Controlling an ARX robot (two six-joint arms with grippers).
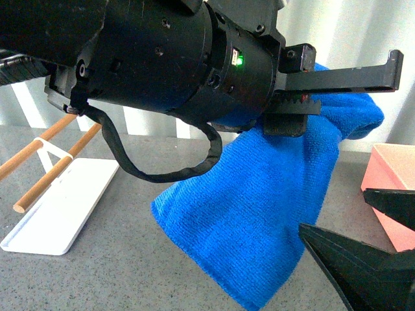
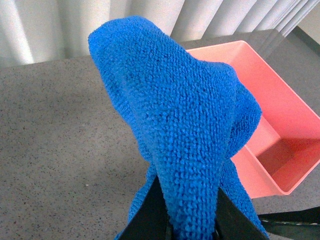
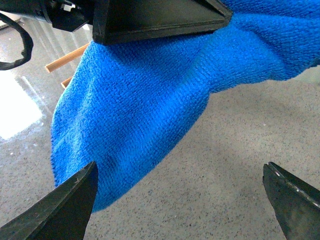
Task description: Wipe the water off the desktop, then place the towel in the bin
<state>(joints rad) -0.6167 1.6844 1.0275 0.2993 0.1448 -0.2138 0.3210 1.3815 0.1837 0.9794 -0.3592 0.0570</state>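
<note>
My left gripper [image 1: 318, 97] is shut on the bright blue towel [image 1: 259, 207] and holds it up above the dark grey speckled desktop [image 1: 130, 265]. The towel hangs down in a loose fold. In the left wrist view the towel [image 2: 185, 125] is bunched between the left gripper's [image 2: 186, 222] jaws, with the salmon-pink bin [image 2: 280, 130] close beside it. The bin [image 1: 395, 172] stands at the right edge of the front view. My right gripper [image 1: 332, 209] is open and empty, low beside the hanging towel. In the right wrist view the right gripper [image 3: 180, 167] is open over the desktop [image 3: 225, 175], near the towel's [image 3: 135, 110] lower edge.
A flat white tray [image 1: 58, 207] with two wooden rods [image 1: 52, 175] lies on the desktop at the left. A white pleated curtain [image 2: 45, 25] runs along the back. The left arm's black body [image 1: 162, 52] fills the top of the front view.
</note>
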